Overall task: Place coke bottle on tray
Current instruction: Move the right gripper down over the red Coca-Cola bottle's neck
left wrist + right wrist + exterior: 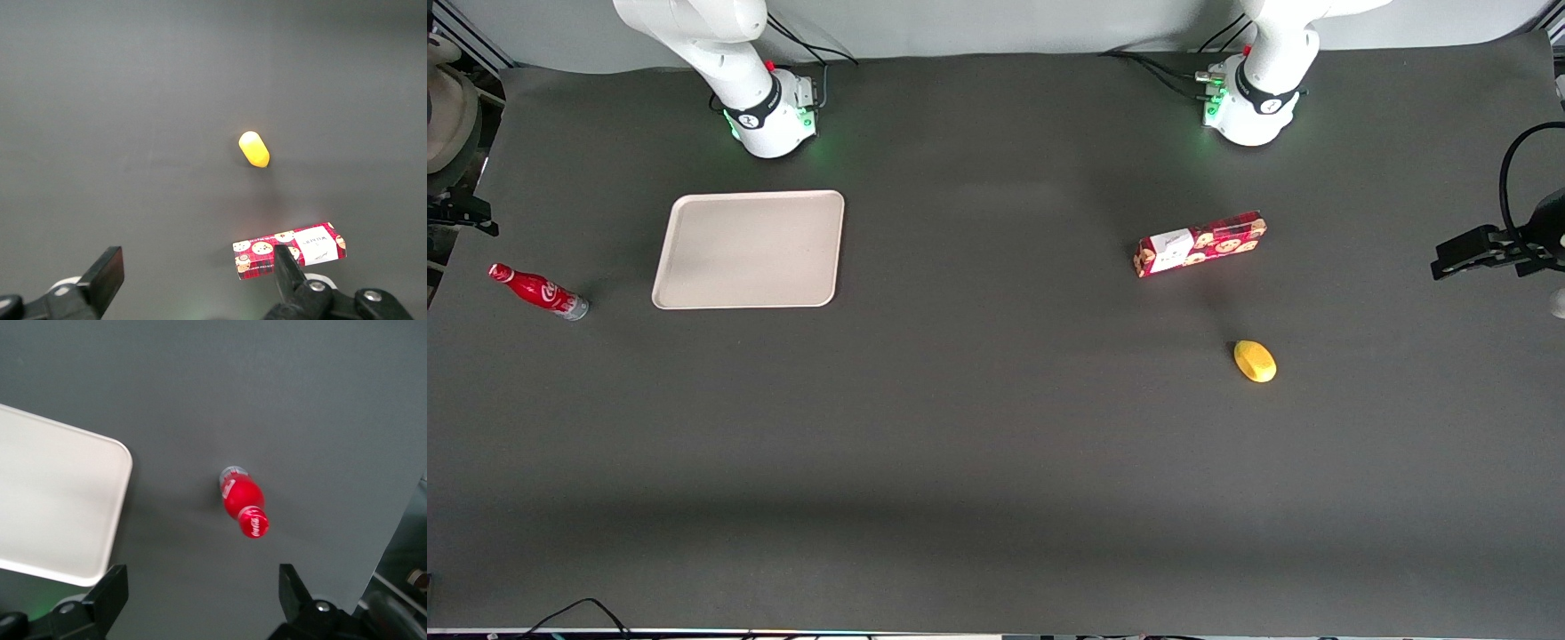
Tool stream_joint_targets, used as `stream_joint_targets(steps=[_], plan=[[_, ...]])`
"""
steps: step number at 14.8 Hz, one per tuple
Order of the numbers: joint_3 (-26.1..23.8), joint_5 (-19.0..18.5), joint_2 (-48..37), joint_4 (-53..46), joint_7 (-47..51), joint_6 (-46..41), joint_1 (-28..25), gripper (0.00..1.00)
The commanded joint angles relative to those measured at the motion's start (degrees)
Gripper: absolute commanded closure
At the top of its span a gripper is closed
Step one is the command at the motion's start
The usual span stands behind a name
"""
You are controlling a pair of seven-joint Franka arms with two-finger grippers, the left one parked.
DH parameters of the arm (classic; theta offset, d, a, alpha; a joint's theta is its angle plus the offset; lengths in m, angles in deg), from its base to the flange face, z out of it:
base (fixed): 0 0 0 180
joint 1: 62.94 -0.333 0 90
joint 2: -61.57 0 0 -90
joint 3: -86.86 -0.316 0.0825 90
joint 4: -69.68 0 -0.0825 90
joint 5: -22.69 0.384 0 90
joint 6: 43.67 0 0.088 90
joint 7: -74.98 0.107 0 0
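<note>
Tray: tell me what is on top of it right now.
Nothing lies on the tray; its whole beige surface shows, uncovered. The coke bottle stands on the table beside it. The open gripper hangs above the bottle.

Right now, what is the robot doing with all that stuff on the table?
The robot is getting ready to pick up the coke bottle and put it on the tray. The bottle stands by itself on the dark table, beside the tray and not touching it. The gripper is up above the bottle with its fingers open, holding nothing. Nothing is on the tray yet. Toward the parked arm's end of the table sit a cookie box and a yellow lemon, nearer the front camera than the box.
</note>
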Motion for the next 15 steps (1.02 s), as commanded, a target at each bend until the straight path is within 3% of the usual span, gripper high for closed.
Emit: stream_joint_targets(steps=[1, 7, 12, 15], plan=[[2.7, -0.9, 4.2, 1.5, -5.6, 6.8, 0.1, 0.0], [5.9, 0.7, 10.3, 3.9, -9.3, 18.9, 0.5, 0.0], [6.0, 10.2, 14.3, 3.6, -14.9, 19.1, 0.6, 0.0], [6.0, 12.0, 15.7, 3.6, -16.1, 20.4, 0.7, 0.0]])
